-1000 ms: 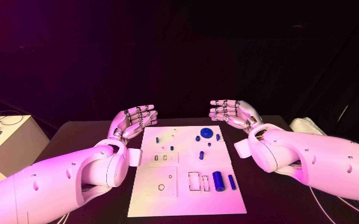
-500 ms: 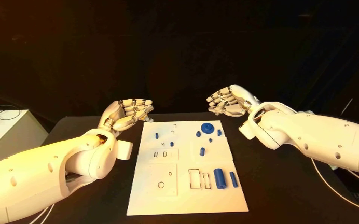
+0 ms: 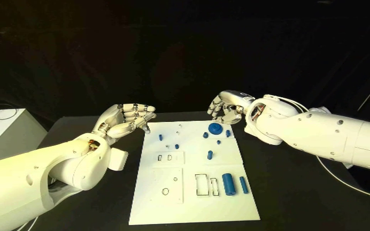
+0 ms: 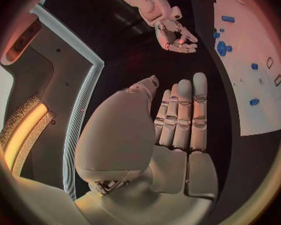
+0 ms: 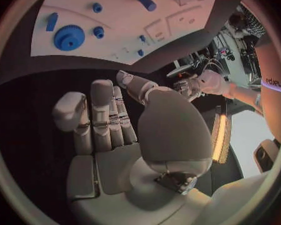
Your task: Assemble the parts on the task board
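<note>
Black table [image 3: 92, 135], white task board [image 3: 193, 199] centred. Blue parts [image 3: 228, 184] loose across it; empty slots at 7 o'clock, so assembly looks barely begun. Left hand [image 3: 123, 120] at 10, right hand [image 3: 230, 108] at 1; both empty, fingers loosely curled.

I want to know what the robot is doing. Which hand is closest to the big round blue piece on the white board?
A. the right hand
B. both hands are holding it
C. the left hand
A: the right hand hovers just beside the round blue piece at the task board's far end; the left hand is off the other side.
</note>
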Robot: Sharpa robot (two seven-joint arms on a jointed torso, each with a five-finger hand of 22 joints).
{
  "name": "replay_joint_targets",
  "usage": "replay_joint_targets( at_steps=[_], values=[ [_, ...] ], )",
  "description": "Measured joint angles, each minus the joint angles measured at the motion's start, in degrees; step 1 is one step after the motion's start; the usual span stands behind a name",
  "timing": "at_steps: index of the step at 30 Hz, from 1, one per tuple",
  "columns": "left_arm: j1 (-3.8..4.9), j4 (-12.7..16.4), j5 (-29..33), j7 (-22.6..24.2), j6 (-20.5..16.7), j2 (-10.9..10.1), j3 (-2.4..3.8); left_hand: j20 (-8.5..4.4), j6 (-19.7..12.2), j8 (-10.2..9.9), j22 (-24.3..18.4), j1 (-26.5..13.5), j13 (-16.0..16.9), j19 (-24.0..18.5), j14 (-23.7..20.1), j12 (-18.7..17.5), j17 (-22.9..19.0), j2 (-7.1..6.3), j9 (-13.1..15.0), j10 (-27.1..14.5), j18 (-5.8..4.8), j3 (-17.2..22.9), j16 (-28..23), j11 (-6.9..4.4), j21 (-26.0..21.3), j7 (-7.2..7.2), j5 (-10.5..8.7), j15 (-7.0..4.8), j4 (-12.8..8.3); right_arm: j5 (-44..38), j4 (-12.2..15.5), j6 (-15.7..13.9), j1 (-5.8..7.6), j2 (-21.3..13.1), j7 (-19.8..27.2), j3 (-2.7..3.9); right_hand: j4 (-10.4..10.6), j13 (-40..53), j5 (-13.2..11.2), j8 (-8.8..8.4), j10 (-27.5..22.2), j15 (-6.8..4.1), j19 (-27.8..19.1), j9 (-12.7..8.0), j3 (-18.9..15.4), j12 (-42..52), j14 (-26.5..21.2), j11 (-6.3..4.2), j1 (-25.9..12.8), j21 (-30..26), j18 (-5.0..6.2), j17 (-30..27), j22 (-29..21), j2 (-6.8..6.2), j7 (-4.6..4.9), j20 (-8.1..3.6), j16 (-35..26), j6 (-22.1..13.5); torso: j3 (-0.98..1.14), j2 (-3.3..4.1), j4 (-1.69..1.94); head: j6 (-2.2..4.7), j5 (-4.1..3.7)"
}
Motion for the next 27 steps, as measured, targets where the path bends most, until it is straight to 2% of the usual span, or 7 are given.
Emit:
replay_joint_targets(
  at_steps=[2, 5, 6, 8, 18, 27],
  values=[
    [0.10, 0.49, -0.17, -0.29, 0.33, -0.20, 0.01, 0.00, -0.09, 0.00, 0.19, -0.16, 0.00, -0.41, -0.10, -0.22, 0.00, -0.16, 0.02, 0.00, 0.01, 0.00, 0.00, 0.00, 0.33, 0.09, 0.00, -0.10, 0.00, -2.70, 0.00, 1.07, 0.11, 0.41, -1.30, 0.00, 0.22, -0.17, 0.00, 0.00, -1.33, 0.00, 0.84, 0.63, 0.22, 0.00, 0.00, 0.27, 0.04, 3.14, -0.01, 4.23, 4.26, -0.44, 0.02, 0.30, 4.73, -0.27, 0.04, 0.38, 0.16, 0.03, -0.03],
    [0.26, 1.17, -0.38, -0.65, 0.72, -0.47, 0.05, 0.01, -0.09, 0.00, 0.30, -0.23, 0.00, -0.42, -0.32, -0.22, 0.00, -0.23, 0.05, 0.00, 0.01, 0.00, 0.00, 0.00, 0.33, 0.09, 0.00, 0.10, 0.00, -6.42, -0.07, 2.52, 0.19, 1.20, -3.02, 0.00, 0.22, -0.34, -0.25, 0.00, -2.35, 0.20, 1.34, 1.22, 0.22, 0.00, 0.20, 0.48, -0.12, 5.13, -0.02, 7.18, 7.01, -0.73, 0.04, 0.38, 8.12, -0.46, 0.14, 0.96, 0.43, 0.11, -0.09],
    [0.30, 1.39, -0.45, -0.76, 0.82, -0.58, 0.05, 0.01, -0.09, 0.00, 0.35, -0.23, 0.00, -0.41, -0.32, -0.22, 0.00, -0.23, 0.08, 0.00, 0.01, 0.00, 0.00, 0.00, 0.33, 0.09, 0.00, 0.10, 0.00, -7.68, -0.14, 2.99, 0.19, 1.54, -3.58, 0.00, 0.22, -0.35, -0.26, 0.00, -2.82, 0.20, 1.35, 1.38, 0.22, 0.00, 0.20, 0.56, -0.12, 5.60, -0.67, 7.87, 7.63, -0.73, 0.04, 0.39, 8.90, -0.47, 0.18, 1.18, 0.51, 0.12, -0.10],
    [0.37, 1.62, -0.53, -0.89, 0.92, -0.68, 0.05, 0.20, -0.09, 0.00, 0.40, -0.23, 0.00, -0.61, -0.32, -0.22, 0.00, -0.23, 0.08, 0.00, 0.00, 0.00, 0.00, 0.00, 0.58, 0.09, 0.00, 0.10, 0.00, -9.31, -0.18, 3.58, 0.19, 1.95, -4.33, 0.00, 0.49, -0.45, -0.26, 0.00, -3.64, 0.20, 1.57, 1.67, -0.05, 0.00, 0.20, 0.64, -0.13, 6.42, -0.89, 9.34, 8.74, -0.72, -0.08, 0.62, 10.56, -0.61, 0.25, 1.49, 0.59, 0.14, -0.10],
    [0.80, 2.30, -0.71, -1.05, 1.05, -0.85, 0.14, 0.00, -0.30, 0.00, 0.53, -0.23, -0.01, -0.82, -0.52, -0.22, -0.01, -0.23, 0.14, -0.22, 0.00, 0.16, 0.00, 0.21, 0.60, 0.30, 0.00, 0.30, 0.16, -14.28, -1.05, 5.65, -0.08, 3.44, -6.94, -0.08, 0.86, -0.45, -0.45, 0.00, -4.17, 0.20, 2.37, 2.29, -0.43, 0.00, 0.20, 0.67, -0.13, 8.24, -0.89, 12.93, 11.37, -0.72, -0.15, 0.80, 14.41, -0.68, 0.38, 2.64, 0.91, 0.13, -0.52],
    [1.09, 2.38, -0.76, -1.06, 1.05, -0.86, 0.21, 0.21, -0.29, 0.00, 0.59, -0.23, -0.01, -1.02, -0.71, -0.48, -0.02, -0.23, 0.16, -0.22, 0.00, 0.31, 0.00, 0.21, 0.82, 0.30, 0.00, 0.11, 0.00, -16.14, -2.44, 7.03, -1.01, 4.64, -8.30, -0.20, 1.02, -0.38, -0.45, 0.00, -4.17, 0.20, 2.98, 2.50, -0.59, 0.01, 0.20, 0.67, -0.13, 9.35, -0.88, 14.76, 13.09, -0.72, -0.15, 1.01, 16.28, -0.68, 0.46, 3.40, 1.02, -0.09, -0.63]
  ],
)
